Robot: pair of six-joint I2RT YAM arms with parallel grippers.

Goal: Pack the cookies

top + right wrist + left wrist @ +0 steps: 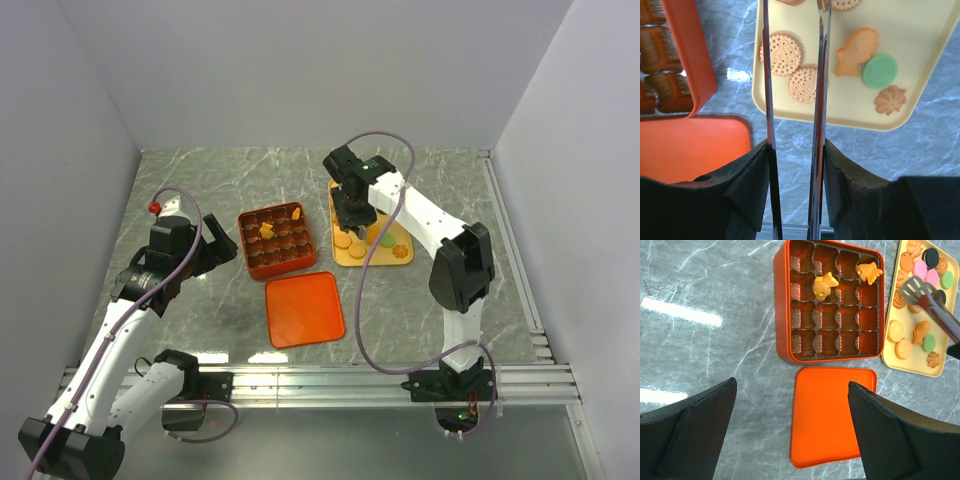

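Observation:
Several cookies (902,347) lie on a pale yellow tray (912,365): round tan ones (786,50), a fish shape (856,50), a green one (880,71), a flower (890,99), plus pink and black ones. Two tan fish cookies (824,285) sit in the orange-red gridded box (781,305). My right gripper (795,150) is shut on metal tongs (817,100), whose head (917,290) hovers over the tray; the tong tips are out of the right wrist view. My left gripper (792,382) is open and empty, above the table left of the box (277,240).
The flat orange-red lid (827,415) lies on the grey marble table just in front of the box, also in the top view (304,308). The tray (375,263) sits right of the box. White walls enclose the table on three sides.

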